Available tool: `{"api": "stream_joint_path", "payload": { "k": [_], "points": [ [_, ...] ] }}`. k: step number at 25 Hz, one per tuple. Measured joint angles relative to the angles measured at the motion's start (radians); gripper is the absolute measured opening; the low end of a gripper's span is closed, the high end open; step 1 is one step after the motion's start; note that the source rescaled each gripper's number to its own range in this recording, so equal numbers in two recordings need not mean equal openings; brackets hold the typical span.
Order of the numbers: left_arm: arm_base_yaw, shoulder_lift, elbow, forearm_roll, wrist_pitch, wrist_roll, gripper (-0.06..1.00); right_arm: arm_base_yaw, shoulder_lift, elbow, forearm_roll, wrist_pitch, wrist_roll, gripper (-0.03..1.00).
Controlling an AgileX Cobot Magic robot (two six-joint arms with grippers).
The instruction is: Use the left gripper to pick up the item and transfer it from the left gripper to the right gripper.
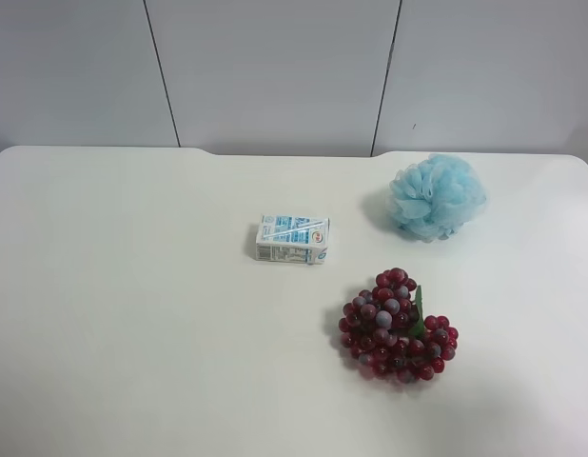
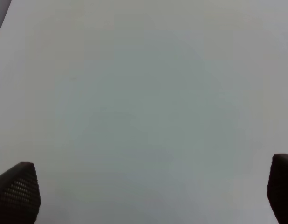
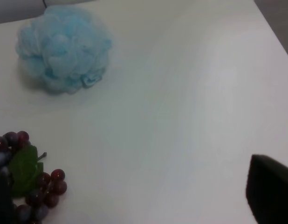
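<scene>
While the bunch of grapes point(image 1: 399, 327) is lying on the white table point(image 1: 132, 314), toward the near edge and closer to the edge at the exterior high view's right, neither of my tools is touching it. Its green leaf point(image 1: 417, 315) is showing on the side facing that same edge. My right wrist camera is catching part of the bunch point(image 3: 39, 189) with the leaf point(image 3: 24, 170) at the border of its picture.

My left tool point(image 2: 144, 191) is hanging released over bare table, its two black fingertips point(image 2: 17, 191) standing wide apart with nothing between them. Of my right tool I am seeing only one dark fingertip point(image 3: 270, 191) clearly, but it is released too.

Beyond the grapes, toward the far edge, the light blue bath puff point(image 1: 437, 196) is sitting well apart from them. The small white-blue carton point(image 1: 293, 239) is lying near the table's middle, apart from both.
</scene>
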Motion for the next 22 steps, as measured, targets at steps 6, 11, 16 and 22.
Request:
{"api": "stream_joint_path", "payload": {
  "k": [6, 11, 16, 22],
  "points": [
    [0.000, 0.000, 0.000, 0.000, 0.000, 0.000, 1.00, 0.000, 0.000, 0.000, 0.000, 0.000, 0.000, 1.00],
    [0.000, 0.000, 0.000, 0.000, 0.000, 0.000, 1.00, 0.000, 0.000, 0.000, 0.000, 0.000, 0.000, 1.00],
    [0.000, 0.000, 0.000, 0.000, 0.000, 0.000, 1.00, 0.000, 0.000, 0.000, 0.000, 0.000, 0.000, 1.00],
    [0.000, 0.000, 0.000, 0.000, 0.000, 0.000, 1.00, 0.000, 0.000, 0.000, 0.000, 0.000, 0.000, 1.00]
  ]
}}
